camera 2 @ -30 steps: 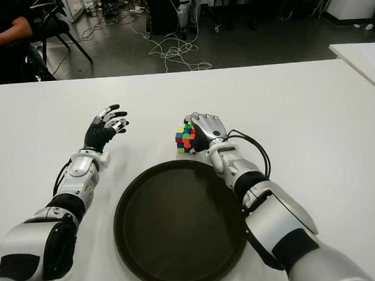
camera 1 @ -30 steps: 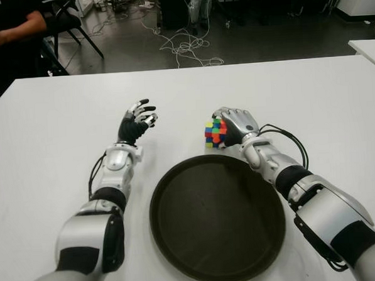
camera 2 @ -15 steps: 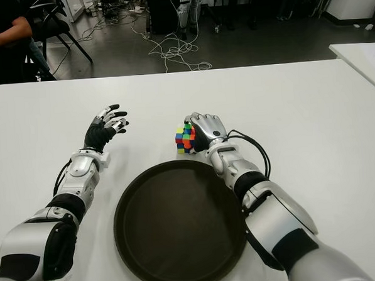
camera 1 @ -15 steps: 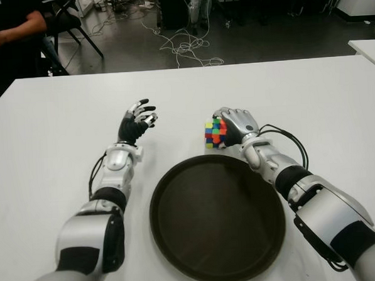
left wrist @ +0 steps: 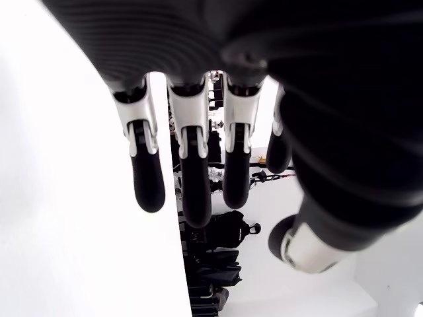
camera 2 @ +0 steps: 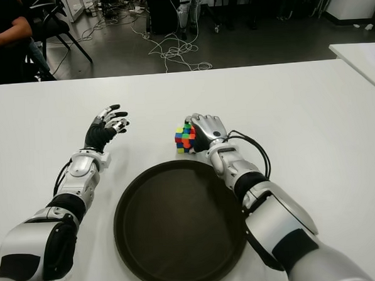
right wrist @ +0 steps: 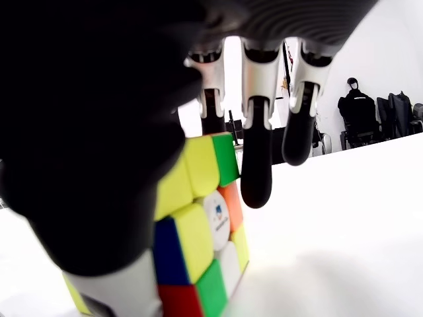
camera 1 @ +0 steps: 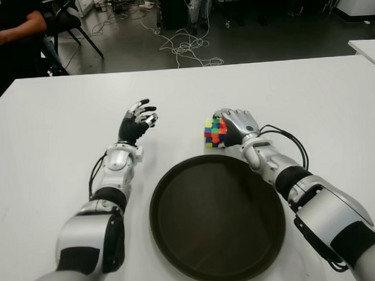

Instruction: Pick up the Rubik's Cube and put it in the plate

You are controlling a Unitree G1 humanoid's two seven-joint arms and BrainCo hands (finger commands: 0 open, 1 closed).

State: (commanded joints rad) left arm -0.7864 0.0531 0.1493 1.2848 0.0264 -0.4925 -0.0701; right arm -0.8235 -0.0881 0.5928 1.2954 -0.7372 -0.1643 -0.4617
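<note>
1. Nearest the robot, a round dark plate (camera 1: 180, 241) sits empty on the white table (camera 1: 48, 122), between the two forearms.
2. Just beyond the plate's far rim, the right hand (camera 1: 237, 126) is at the Rubik's Cube (camera 1: 213, 131). The right wrist view shows the thumb pressed on one face and the fingers (right wrist: 256, 178) hanging straight beside it, so the grip does not look closed on the cube.
3. Compared with half a second ago, the cube sits much as it did. This suggests the lift has not begun, though whether the cube is fully clear of the table cannot be told.
4. The left hand (camera 1: 136, 121) is held left of the cube, fingers loosely spread, holding nothing.
5. The path from cube to plate is short and unobstructed; only the raised rim needs clearing.
6. Beyond, bare table runs to the far edge, then floor cables (camera 1: 186, 49) and a seated person (camera 1: 6, 37) at the far left.
</note>
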